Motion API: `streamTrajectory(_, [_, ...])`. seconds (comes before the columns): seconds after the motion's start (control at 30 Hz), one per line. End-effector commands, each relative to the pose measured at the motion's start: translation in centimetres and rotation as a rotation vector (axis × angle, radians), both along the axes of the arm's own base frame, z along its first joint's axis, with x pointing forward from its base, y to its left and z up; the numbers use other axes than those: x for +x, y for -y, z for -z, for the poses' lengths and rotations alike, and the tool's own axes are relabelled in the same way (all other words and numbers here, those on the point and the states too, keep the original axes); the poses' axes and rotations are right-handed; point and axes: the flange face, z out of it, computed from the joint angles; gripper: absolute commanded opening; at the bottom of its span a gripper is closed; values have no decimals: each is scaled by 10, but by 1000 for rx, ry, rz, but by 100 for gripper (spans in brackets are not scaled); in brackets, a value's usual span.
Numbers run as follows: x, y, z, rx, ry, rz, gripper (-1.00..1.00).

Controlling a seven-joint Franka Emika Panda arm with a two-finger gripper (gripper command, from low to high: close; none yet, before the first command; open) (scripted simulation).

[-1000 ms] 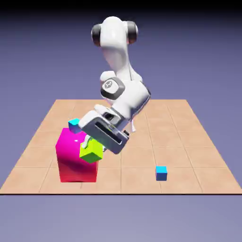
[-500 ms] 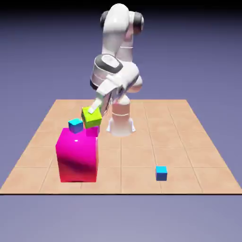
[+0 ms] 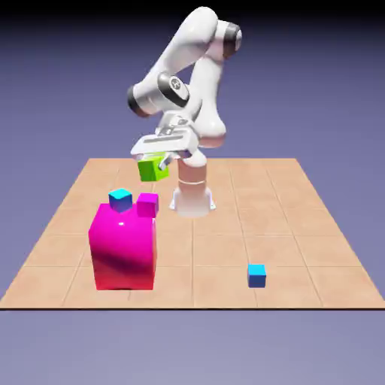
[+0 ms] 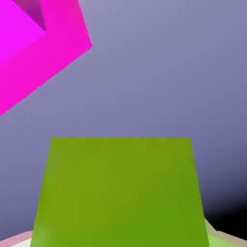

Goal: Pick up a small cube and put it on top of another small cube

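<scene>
The small lime-green cube (image 3: 153, 169) hangs in the air, tilted a little, with my gripper (image 3: 156, 161) shut on it from above. It is above and slightly to the exterior view's right of a small magenta cube (image 3: 147, 204). That cube stands on a large magenta block (image 3: 122, 252) beside a small cyan cube (image 3: 119, 199). In the hand view the green cube (image 4: 120, 193) fills the lower half and hides my fingertips. A magenta corner (image 4: 34, 48) shows at the upper left; which magenta cube it belongs to I cannot tell.
A second small cyan cube (image 3: 257, 275) lies on the tiled table (image 3: 286, 225) near its front edge, at the exterior view's right. The robot's white base (image 3: 192, 192) stands behind the magenta block.
The arm has raised the green cube from low in front of the large magenta block to a point above and behind its top. The gripper stayed shut on it throughout.
</scene>
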Motion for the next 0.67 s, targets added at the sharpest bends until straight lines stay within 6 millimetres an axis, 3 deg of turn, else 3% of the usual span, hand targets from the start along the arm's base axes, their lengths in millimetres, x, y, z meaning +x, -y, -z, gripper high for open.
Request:
streamTrajectory(0.0, [-13, 2, 4, -32, -39, -24, -100])
streamTrajectory(0.07, [-38, 5, 11, -94, -119, -70, -100])
streamTrajectory(0.1, [-38, 5, 11, -94, -119, -70, -100])
streamTrajectory(0.33, [-1, 23, 60, -94, -119, -69, -100])
streamTrajectory(0.37, [-1, 23, 60, -94, -119, -69, 100])
streamTrajectory(0.4, [-1, 23, 60, -94, -119, -69, 100])
streamTrajectory(0.63, [-38, 5, 11, -94, -119, -70, 100])
